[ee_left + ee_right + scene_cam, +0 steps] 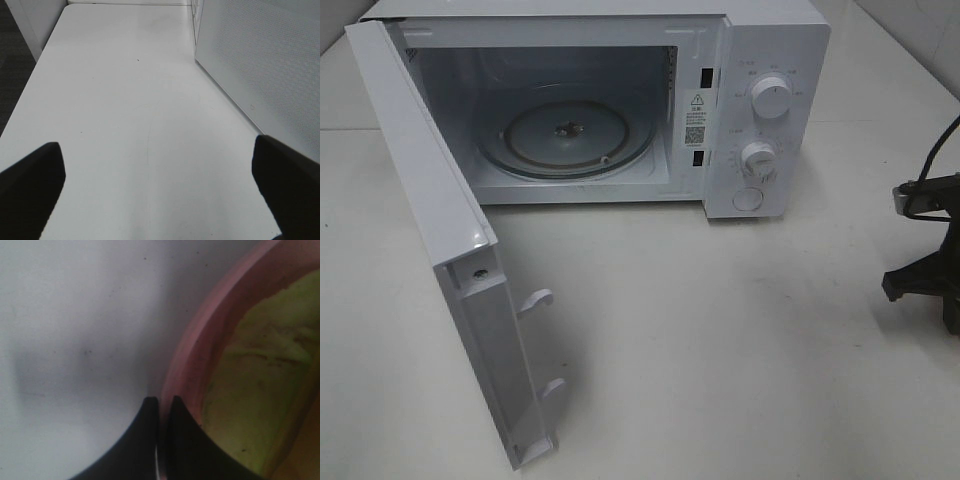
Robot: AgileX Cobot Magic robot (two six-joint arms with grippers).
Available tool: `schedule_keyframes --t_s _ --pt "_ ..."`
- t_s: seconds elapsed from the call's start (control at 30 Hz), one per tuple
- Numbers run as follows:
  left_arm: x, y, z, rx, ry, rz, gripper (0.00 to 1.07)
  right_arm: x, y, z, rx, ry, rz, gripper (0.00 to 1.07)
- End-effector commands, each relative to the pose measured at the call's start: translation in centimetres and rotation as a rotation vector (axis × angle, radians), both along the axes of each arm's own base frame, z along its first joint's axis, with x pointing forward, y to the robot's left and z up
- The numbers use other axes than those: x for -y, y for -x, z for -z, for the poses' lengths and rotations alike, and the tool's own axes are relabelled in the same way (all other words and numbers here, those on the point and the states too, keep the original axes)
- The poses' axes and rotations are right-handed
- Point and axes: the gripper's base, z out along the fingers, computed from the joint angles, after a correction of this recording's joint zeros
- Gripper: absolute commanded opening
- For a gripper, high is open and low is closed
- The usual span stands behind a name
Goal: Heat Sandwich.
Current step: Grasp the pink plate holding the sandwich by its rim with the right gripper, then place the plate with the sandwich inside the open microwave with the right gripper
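Note:
In the right wrist view my right gripper (161,401) has its fingers pressed together on the rim of a round pink plate (200,335). The sandwich (265,390) lies on that plate, showing as a blurred pale yellow-green mass. In the exterior high view only part of the right arm (930,250) shows at the right edge; the plate and sandwich are out of that view. My left gripper (157,150) is open and empty over the white table (125,100), beside the microwave door (260,60).
A white microwave (770,60) stands at the back of the table with its door (430,220) swung open toward the front left. Its glass turntable (570,135) is bare. Two knobs (770,98) are on its right panel.

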Motion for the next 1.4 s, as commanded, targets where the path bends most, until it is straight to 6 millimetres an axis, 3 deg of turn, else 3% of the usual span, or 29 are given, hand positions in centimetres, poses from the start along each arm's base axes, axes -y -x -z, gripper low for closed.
schedule_keyframes --t_s 0.03,0.43,0.87,1.1,1.4 --pt "0.0 0.3 0.0 0.036 0.0 -0.002 0.96 -0.2 0.3 -0.1 -0.028 0.026 -0.001 0.0" --pt "0.0 0.3 0.0 0.036 0.0 -0.002 0.96 -2.4 0.5 -0.6 -0.046 0.134 -0.098 0.0" --pt "0.0 0.3 0.0 0.036 0.0 -0.002 0.96 -3.1 1.4 -3.0 -0.039 0.166 -0.106 0.0" --pt "0.0 0.3 0.0 0.036 0.0 -0.002 0.96 -5.4 2.4 -4.5 -0.04 0.189 -0.179 0.0" --pt "0.0 0.3 0.0 0.036 0.0 -0.002 0.96 -8.4 3.6 -4.7 -0.083 0.22 -0.302 0.0"
